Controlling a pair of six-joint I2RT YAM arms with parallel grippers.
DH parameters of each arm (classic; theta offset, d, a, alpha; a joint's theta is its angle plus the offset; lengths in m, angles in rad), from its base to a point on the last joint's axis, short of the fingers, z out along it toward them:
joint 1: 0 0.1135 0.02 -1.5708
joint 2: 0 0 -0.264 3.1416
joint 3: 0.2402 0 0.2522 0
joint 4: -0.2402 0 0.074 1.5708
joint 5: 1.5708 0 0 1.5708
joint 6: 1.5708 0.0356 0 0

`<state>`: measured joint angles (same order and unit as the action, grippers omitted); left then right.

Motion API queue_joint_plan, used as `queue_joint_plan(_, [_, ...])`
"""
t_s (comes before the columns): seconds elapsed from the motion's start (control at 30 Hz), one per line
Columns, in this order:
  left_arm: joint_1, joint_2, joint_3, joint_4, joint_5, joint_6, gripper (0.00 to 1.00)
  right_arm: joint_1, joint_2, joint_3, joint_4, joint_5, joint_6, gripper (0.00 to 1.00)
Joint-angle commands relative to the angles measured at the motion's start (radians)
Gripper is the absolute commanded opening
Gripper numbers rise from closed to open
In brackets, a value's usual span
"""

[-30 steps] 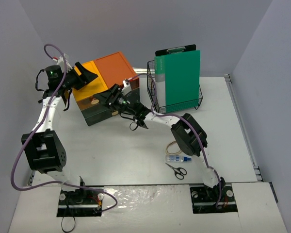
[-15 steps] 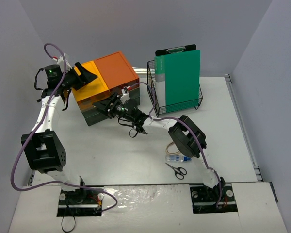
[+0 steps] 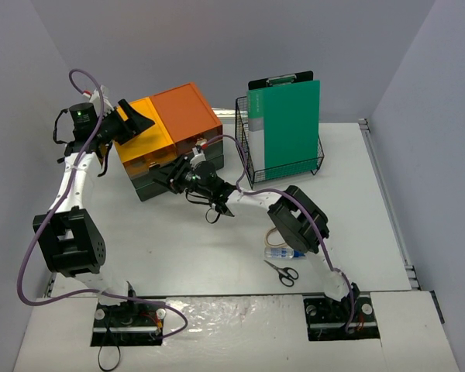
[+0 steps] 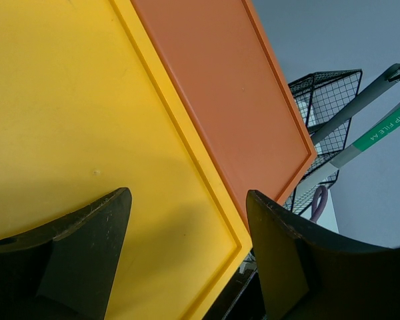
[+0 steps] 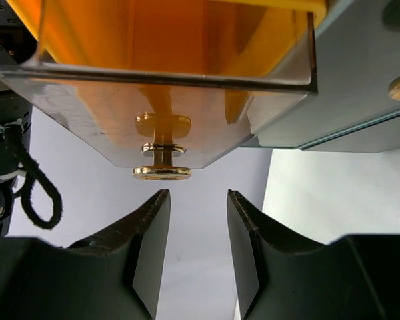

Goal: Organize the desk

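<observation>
The matte white rectangular desk [image 3: 194,240] lies beneath the right pincer [image 5: 199,198]. That pincer has moved down in front of the dark drawer unit with the yellow-and-orange top [image 3: 187,108] and narrowed its jaws. They stand released, grasping nothing, and the round brass knob [image 5: 162,172] of the translucent amber drawer [image 5: 167,47] sits just ahead of the tips. A pull to open storage looks likely next. The left pincer [image 4: 187,203] hangs spread wide and empty over the yellow lid [image 4: 67,100]. Well behind the right pincer lie 1 pair of black scissors [image 3: 281,271] and 1 small clear glue bottle [image 3: 285,253], not yet put away.
</observation>
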<state>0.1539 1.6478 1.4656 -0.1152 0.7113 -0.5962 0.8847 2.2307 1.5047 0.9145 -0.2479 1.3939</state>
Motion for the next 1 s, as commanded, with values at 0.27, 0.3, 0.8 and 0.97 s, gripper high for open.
queue_joint_plan(0.27, [0.022, 0.023, 0.021, -0.100, -0.009, 0.036, 0.67, 0.003, -0.091, 0.008, 0.102, 0.038, -0.012, 0.43])
queue_joint_plan(0.3, [0.023, 0.024, 0.022, -0.100, -0.007, 0.036, 0.67, 0.003, -0.086, 0.011, 0.111, 0.034, -0.005, 0.43])
queue_joint_plan(0.8, [0.026, 0.048, 0.037, -0.096, 0.003, 0.034, 0.66, -0.007, -0.052, 0.101, 0.129, 0.021, -0.005, 0.45])
queue_joint_plan(0.97, [0.026, 0.055, 0.047, -0.102, 0.003, 0.036, 0.66, -0.019, -0.005, 0.145, 0.126, 0.018, 0.010, 0.46])
